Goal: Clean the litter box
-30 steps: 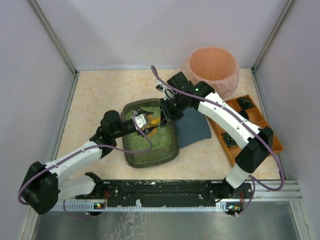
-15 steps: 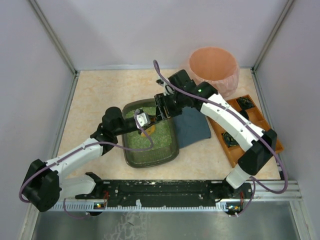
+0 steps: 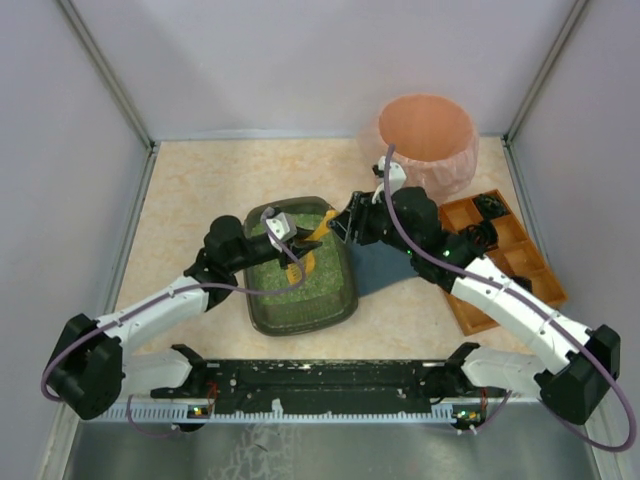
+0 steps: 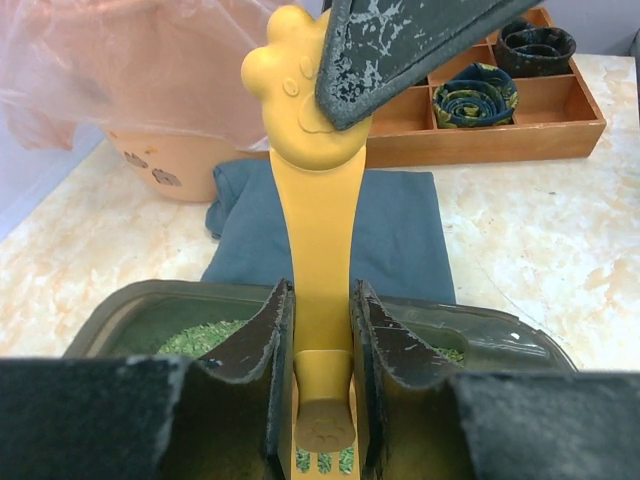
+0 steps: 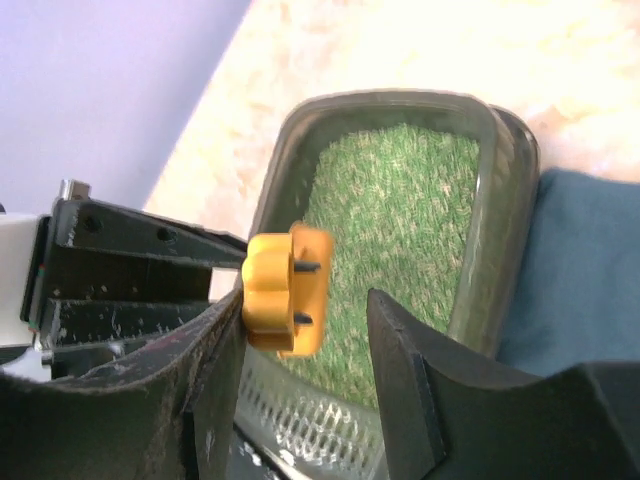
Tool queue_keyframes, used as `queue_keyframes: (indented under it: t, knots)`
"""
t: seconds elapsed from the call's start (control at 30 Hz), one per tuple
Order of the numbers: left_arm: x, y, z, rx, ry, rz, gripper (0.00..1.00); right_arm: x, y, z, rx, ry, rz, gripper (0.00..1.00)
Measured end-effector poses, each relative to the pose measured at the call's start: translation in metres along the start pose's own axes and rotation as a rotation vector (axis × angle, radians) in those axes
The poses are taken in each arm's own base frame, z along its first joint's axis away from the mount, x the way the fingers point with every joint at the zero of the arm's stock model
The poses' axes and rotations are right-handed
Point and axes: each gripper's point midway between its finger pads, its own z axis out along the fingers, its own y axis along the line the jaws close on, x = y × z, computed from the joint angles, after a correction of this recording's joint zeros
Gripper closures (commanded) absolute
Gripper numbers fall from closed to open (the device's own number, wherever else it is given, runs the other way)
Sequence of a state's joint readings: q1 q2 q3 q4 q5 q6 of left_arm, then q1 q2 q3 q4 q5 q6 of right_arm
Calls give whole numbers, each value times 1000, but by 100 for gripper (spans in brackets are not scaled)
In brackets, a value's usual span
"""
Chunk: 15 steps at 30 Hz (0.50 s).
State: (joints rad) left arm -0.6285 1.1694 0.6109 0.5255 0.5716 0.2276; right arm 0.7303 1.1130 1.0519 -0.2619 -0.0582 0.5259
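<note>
I judge the cleaning barely begun. My left claw (image 4: pixel 320 296) is clamped on the scoop (image 4: pixel 318 230), head hanging above the litter, nothing lifted out. My right claw (image 5: pixel 310 300) gapes around the paw end, gripping nothing. The litter box (image 3: pixel 300 326) sits mid-tabletop, long axis 12 to 6. The scoop handle points to 1.

The litter box (image 3: pixel 300 322) is dark grey-brown, its granular litter (image 3: pixel 320 285) speckled green. The scoop (image 4: pixel 310 230) is yellow-orange, the cloth (image 4: pixel 400 230) slate blue, the tray (image 3: pixel 520 265) orange, the bin (image 3: pixel 425 135) translucent pink, the surface (image 3: pixel 210 180) marbled beige.
</note>
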Motion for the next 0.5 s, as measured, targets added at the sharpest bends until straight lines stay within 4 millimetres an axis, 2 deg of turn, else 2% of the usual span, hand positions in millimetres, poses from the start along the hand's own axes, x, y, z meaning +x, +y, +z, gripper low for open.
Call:
queue_keyframes:
  t: [0.17,0.3,0.4,0.5]
  knots:
    - [9,2,4,-20,19,-73,100,-4,1,12,-18,-101,27,50]
    - [13,2,5,-27,24,-113,100,-10,18,19,-61,-148,17,50]
    - [11,3,6,-32,16,-130,100,-1,23,30,-65,-133,11,51]
    - [11,6,6,-50,13,-150,100,7,19,38,-46,-115,9,53]
